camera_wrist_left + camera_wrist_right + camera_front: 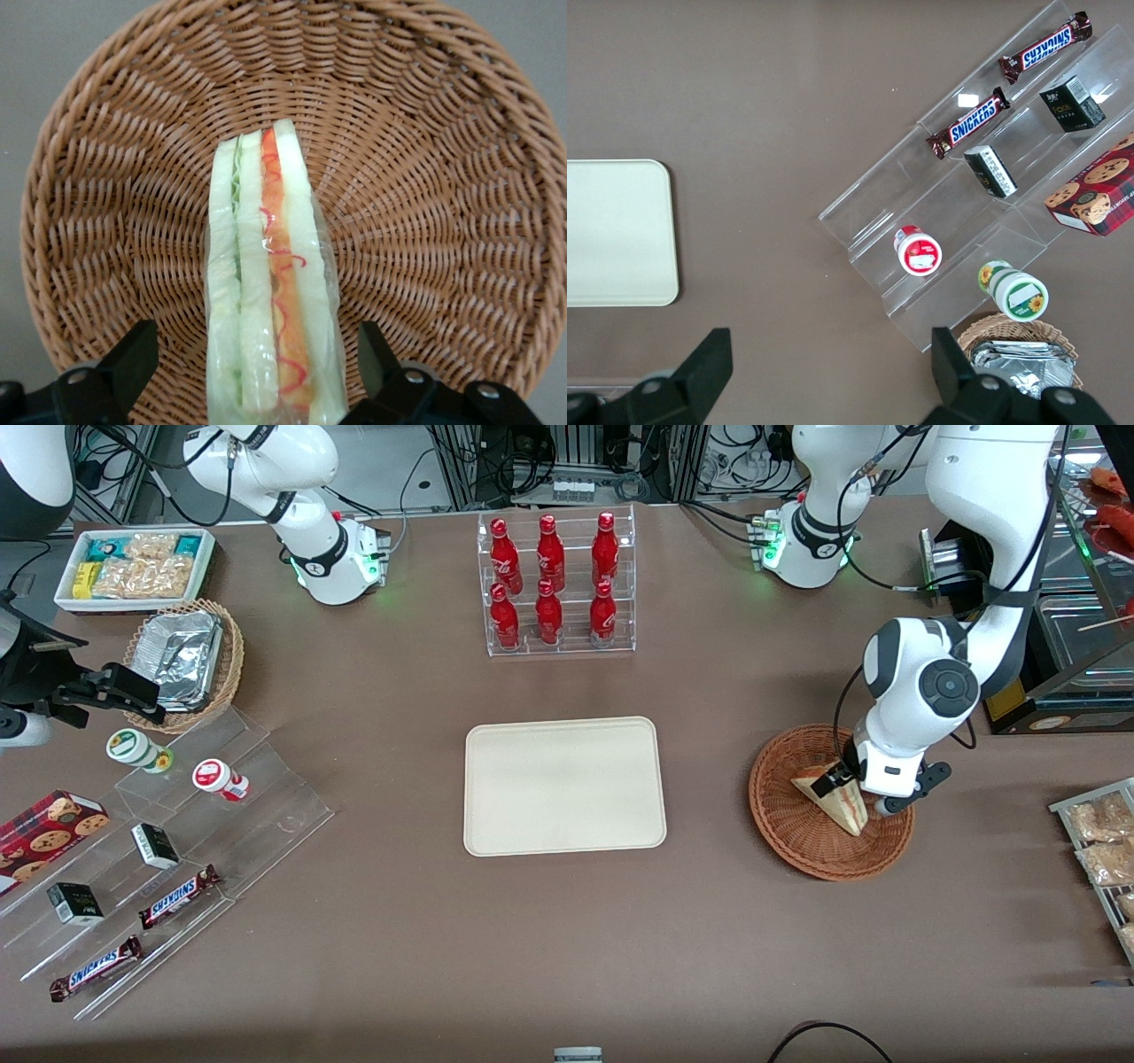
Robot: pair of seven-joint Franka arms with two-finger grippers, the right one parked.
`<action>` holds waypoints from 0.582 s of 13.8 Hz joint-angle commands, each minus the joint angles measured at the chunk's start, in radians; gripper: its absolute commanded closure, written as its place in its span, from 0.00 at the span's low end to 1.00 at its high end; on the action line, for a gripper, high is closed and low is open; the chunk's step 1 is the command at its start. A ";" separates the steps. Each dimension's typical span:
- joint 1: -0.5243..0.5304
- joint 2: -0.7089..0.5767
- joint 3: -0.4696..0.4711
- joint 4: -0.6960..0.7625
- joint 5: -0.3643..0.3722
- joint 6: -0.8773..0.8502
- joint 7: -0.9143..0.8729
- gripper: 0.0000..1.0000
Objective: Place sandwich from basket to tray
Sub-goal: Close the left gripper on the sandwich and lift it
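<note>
The sandwich [270, 283] lies in the basket [443, 177], directly between the fingers of the gripper [257, 372]; its long axis runs straight out from the wrist, so the fingers [133, 354] flank its broad bread faces, spread wide with a gap on each side, holding nothing. The front view alone shows the tray [564, 786] well apart, toward the parked arm; the wrist view alone shows the gaps.

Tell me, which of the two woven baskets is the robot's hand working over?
The round reddish-brown wicker basket holding the wrapped triangular sandwich; the gripper hovers there, jaws open astride it. The lighter tan basket holds foil trays.
</note>
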 commanded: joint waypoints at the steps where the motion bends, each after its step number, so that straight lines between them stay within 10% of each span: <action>1: -0.008 0.052 0.003 0.000 0.016 0.051 -0.048 0.47; 4: -0.010 0.042 0.003 0.009 0.018 0.048 -0.071 0.90; 8: -0.029 -0.036 0.001 0.069 0.021 -0.140 -0.068 0.91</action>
